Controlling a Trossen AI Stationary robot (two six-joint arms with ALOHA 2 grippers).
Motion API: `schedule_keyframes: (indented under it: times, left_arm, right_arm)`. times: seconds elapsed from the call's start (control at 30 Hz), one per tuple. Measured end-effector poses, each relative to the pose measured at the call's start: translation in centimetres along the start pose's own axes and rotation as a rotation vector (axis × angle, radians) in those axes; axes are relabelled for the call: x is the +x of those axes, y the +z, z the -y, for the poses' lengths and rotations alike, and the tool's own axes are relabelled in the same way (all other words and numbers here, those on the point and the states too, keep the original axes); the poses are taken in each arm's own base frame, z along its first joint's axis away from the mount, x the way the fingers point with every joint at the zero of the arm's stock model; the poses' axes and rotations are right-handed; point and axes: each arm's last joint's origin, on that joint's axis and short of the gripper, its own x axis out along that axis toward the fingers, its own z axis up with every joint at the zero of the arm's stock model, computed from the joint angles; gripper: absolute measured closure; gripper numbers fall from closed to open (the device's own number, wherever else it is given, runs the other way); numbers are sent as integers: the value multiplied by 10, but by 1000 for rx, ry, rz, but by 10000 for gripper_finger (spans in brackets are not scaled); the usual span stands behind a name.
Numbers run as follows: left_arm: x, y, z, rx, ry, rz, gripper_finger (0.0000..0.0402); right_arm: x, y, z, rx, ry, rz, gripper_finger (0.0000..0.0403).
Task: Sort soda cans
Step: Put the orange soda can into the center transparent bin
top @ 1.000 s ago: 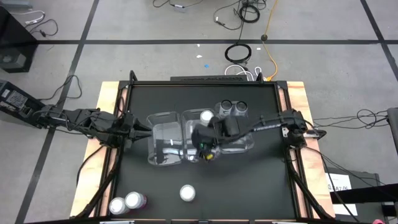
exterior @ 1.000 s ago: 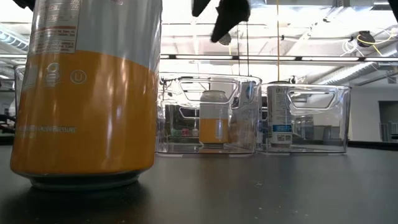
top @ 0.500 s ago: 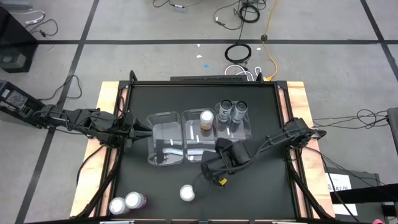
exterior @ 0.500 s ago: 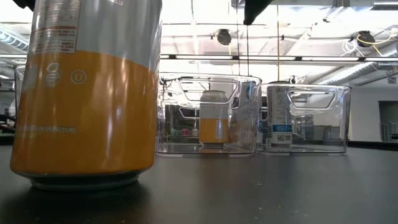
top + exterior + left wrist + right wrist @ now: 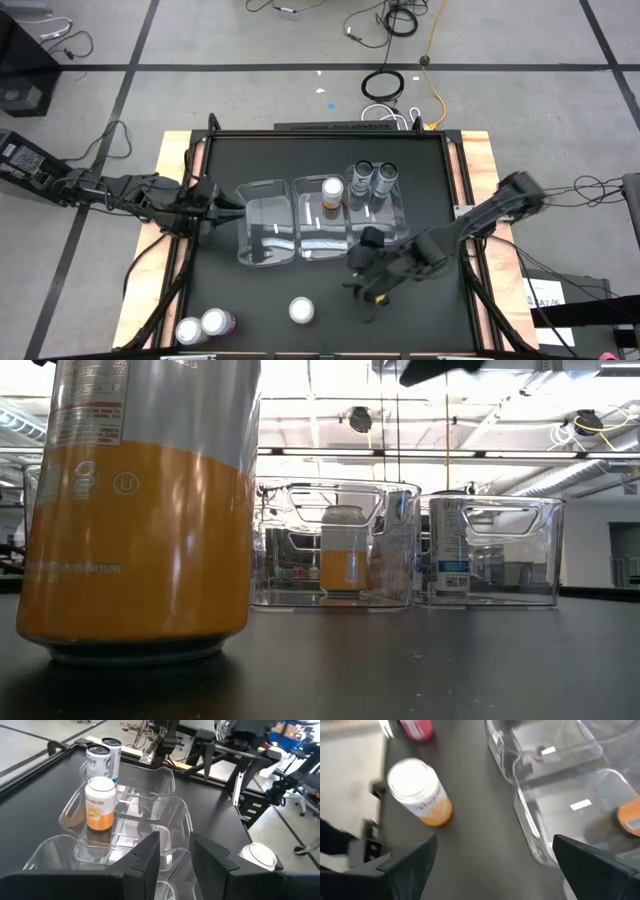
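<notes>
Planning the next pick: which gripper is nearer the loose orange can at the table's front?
Right. The right gripper, open, hangs well above the table, to the right of the orange can. The left gripper waits at the left bin's edge, farther off.

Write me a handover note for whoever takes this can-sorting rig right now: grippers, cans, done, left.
Right gripper: open, empty, above the table near the loose orange can.
Left gripper: waiting at the left bin, jaws narrow, nothing held.
Done: one orange can in the middle bin; two grey cans in the right bin.
Left: the loose orange can and two pink cans at the front-left corner; left bin holds no cans.
</notes>
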Motion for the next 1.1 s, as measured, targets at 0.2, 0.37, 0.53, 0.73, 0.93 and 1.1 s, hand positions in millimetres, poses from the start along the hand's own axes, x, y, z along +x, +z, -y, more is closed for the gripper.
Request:
schedule_keyframes:
  times: [0.2,0.37,0.53,0.73,0.93,1.1]
  left_arm:
    - [4,1,2,-53,-43,-15,285]
    - [16,3,6,-104,-52,-16,285]
    - [33,8,11,-109,-61,9,278]
    - [53,10,14,-94,-15,31,211]
    - [71,13,16,8,35,85,120]
    - [78,16,19,31,25,120,84]
  right_arm:
    - [-12,-37,28,71,126,171,14]
    - [-16,-60,46,98,164,216,14]
    - [-24,-67,49,87,210,210,14]
    - [-31,-67,47,71,242,216,14]
    - [-33,-69,44,102,262,212,14]
    - [-35,-72,40,123,278,204,14]
